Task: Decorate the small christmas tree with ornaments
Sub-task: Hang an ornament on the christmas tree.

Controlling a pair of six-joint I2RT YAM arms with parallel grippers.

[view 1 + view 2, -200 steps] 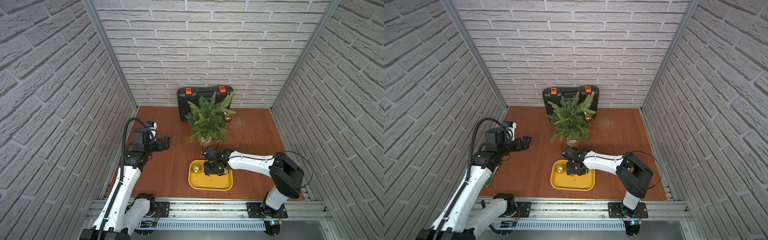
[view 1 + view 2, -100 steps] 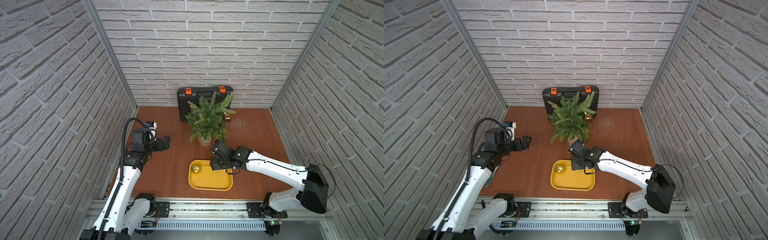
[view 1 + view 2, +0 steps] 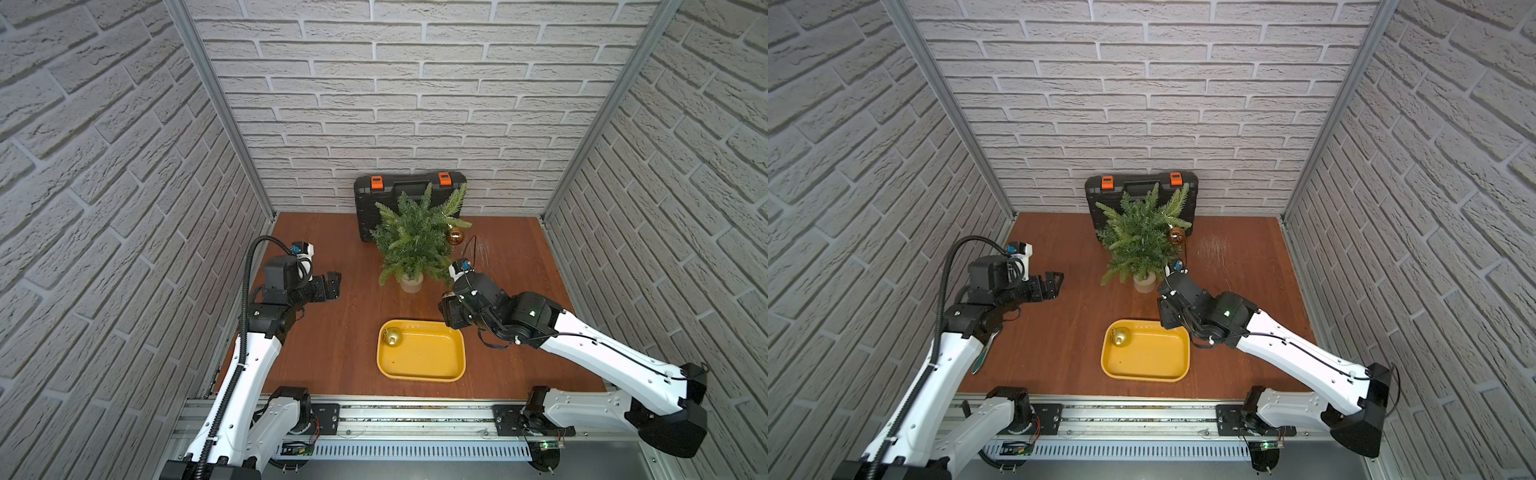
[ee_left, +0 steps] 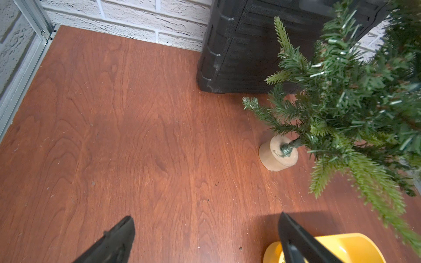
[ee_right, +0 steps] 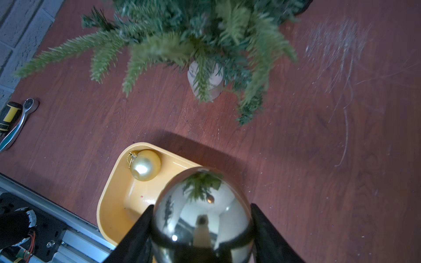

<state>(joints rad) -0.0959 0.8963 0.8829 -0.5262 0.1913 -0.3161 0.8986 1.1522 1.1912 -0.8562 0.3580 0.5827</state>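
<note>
The left gripper [image 3: 333, 284] stays spread wide and empty, with the tree [image 3: 415, 245] well off to its right. A gold ball [image 3: 392, 336] lies in the yellow tray [image 3: 419, 374]. The right gripper [image 5: 201, 206], down in that tray a second ago, has lifted out and clamps a mirror ball [image 5: 205, 223], the tree just ahead of it. A copper ball [image 3: 455, 236] hangs on the tree's right side, beyond the gripper.

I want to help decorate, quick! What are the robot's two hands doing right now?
Left gripper: open, holding nothing.
Right gripper: closed on the shiny mirror-like pale gold bauble.
</note>
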